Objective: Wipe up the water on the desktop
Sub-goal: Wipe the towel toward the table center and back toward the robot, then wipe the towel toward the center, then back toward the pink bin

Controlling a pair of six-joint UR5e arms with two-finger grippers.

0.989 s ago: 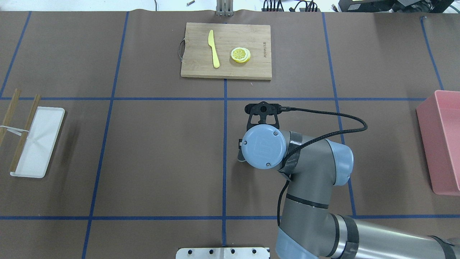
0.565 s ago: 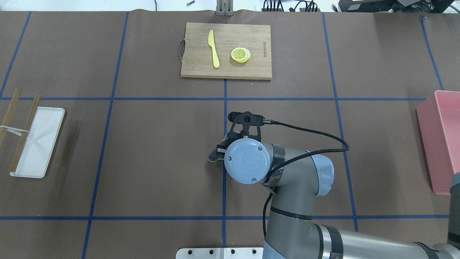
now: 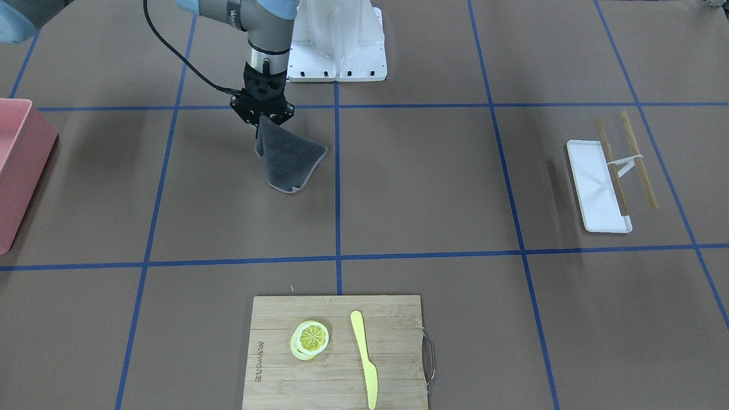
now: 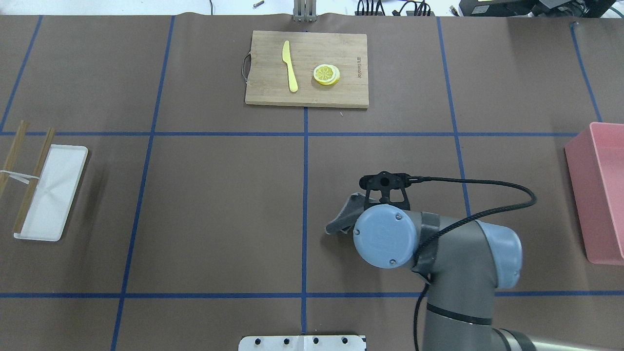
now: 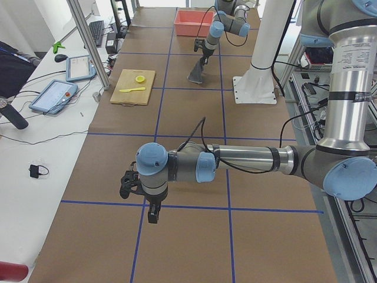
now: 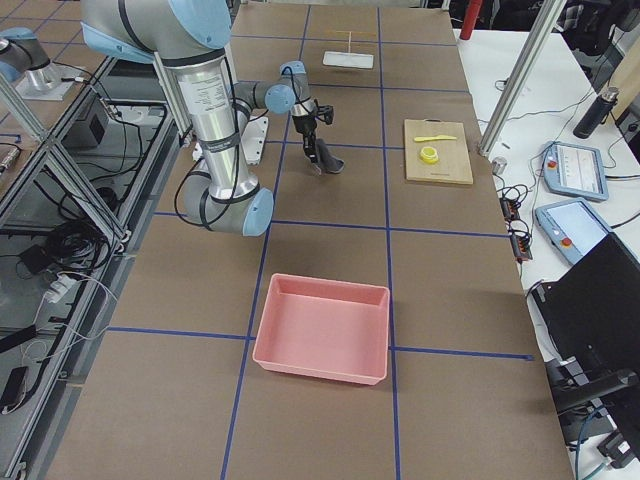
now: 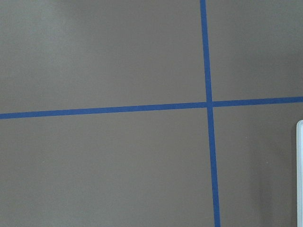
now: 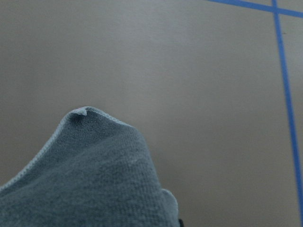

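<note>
The desktop [image 4: 219, 195] is a brown surface crossed by blue tape lines. I can make out no water on it. My right gripper [image 3: 262, 121] points down, shut on the top of a grey cloth [image 3: 291, 159]. The cloth's lower part drapes onto the desktop just right of the centre tape line. In the overhead view the cloth [image 4: 343, 217] sticks out left of the right wrist, which hides the fingers. The right wrist view is partly filled by the cloth [image 8: 90, 175]. My left gripper [image 5: 152, 213] hangs over the desktop's left end, seen only in the exterior left view; I cannot tell whether it is open.
A bamboo cutting board [image 4: 307, 68] with a yellow knife [image 4: 290, 66] and a lemon slice [image 4: 326, 74] lies at the far middle. A pink bin [image 4: 602, 190] stands at the right edge. A white tray [image 4: 51, 192] with chopsticks [image 4: 31, 180] lies at the left.
The right arm swept the cloth left across the centre tape line, then back to the right and closer to the robot. The cloth now trails to the wrist's left.
</note>
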